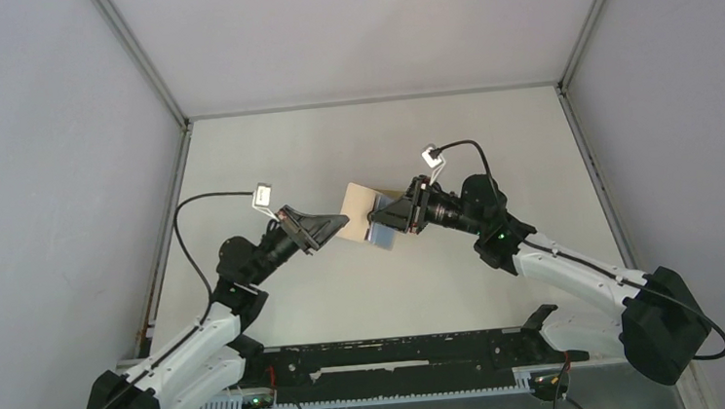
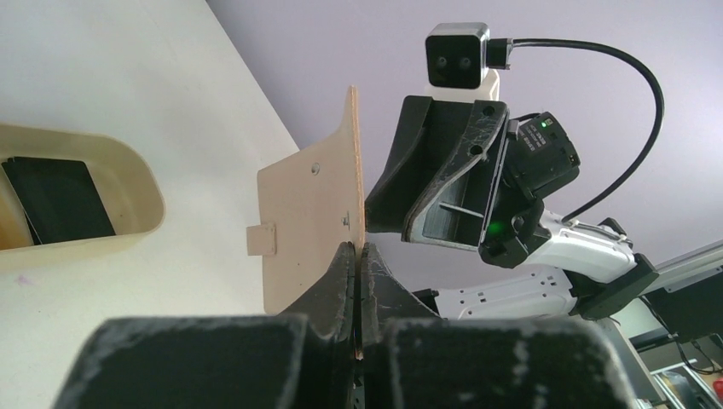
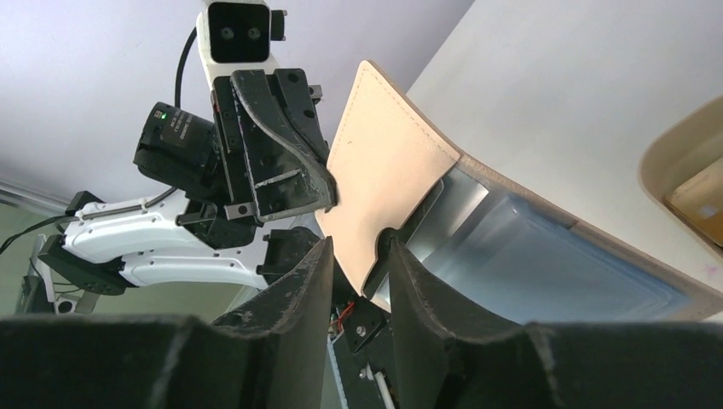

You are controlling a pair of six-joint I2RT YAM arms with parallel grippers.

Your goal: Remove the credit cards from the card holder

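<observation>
The left gripper (image 2: pixel 359 256) is clamped on the flat tan leather card holder (image 2: pixel 303 213), holding it up over mid-table so the right gripper (image 3: pixel 360 256), jaws straddling the pocket panel (image 3: pixel 384 170), can free 1 light blue credit card (image 3: pixel 546 256). It does not pinch yet.

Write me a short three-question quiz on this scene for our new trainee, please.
1. True or false: the left gripper is shut on the card holder.
2. Multiple choice: where does the black card lie? A, in the card holder; B, in the tan tray; C, between the left gripper's jaws.
3. Fill in: the card in the holder's pocket, close to the right gripper, is light ____.

Key: 1 true; 2 B; 3 blue.
</observation>
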